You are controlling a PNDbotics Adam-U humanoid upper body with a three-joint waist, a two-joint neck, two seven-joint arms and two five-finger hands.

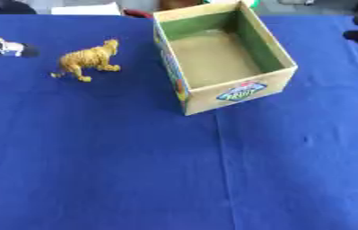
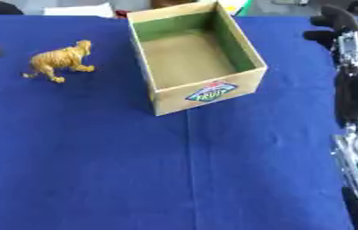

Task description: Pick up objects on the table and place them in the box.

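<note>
Blue cloth [image 1: 134,170] covers the whole table, with a seam running down from the box toward the near edge. On it stands an open cardboard box [image 1: 241,92] with a green inner lining and a printed label on its near wall; its floor looks bare, so nothing seems to have been put in yet. To its left, well apart from it, a small yellow-orange toy tiger [image 1: 90,59] stands upright on the cloth, head toward the box. At the far left edge the dark fingertips of my left hand, with a pale patch [image 1: 5,47], reach into view.

The right hand [image 2: 335,24] shows at the upper right in the right eye view, above its silver and black arm, holding nothing, with dark fingers that appear bent; whether it is open or closed I cannot tell. The left hand is only partly in view.

By my reading the task is barely begun: the tiger must be picked up and placed in the box.
</note>
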